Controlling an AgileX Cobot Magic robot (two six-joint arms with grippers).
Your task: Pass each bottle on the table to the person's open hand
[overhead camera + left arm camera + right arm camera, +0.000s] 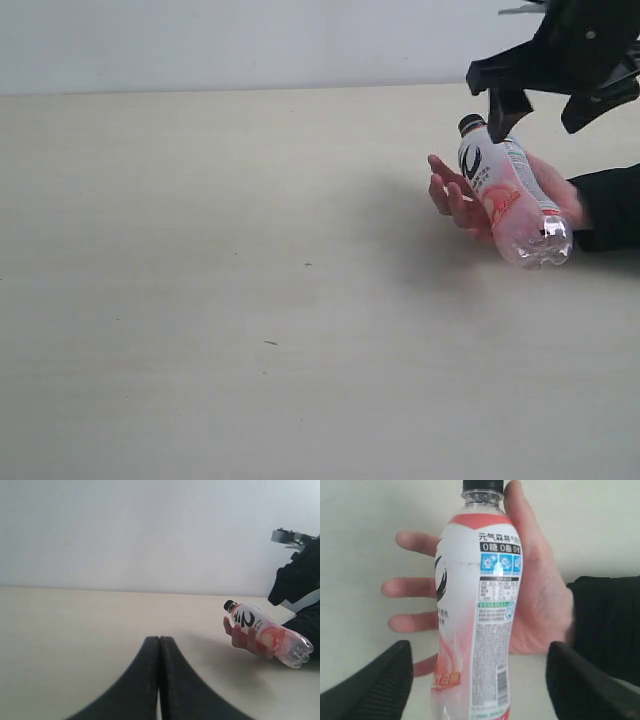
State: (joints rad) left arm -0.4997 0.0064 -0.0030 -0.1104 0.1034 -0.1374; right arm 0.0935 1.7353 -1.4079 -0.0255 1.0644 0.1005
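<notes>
so the clear pink plastic bottle with the black cap (510, 200) is lying tilted in the person's open palm (450, 195) low over the pale beige worktop (200, 300), cap end up toward the robot's right hand (543, 108), which hangs spread apart just above it and is clearly the nearer one, while the left hand (160, 680) is pinched together well off to the side

The table (200, 300) was wide and flat, pale beige, with faint wood grain and a few tiny dark specks. At its right side a person's open hand (448, 198) was held above it, palm upward, with a soft shadow beside it.
</notes>
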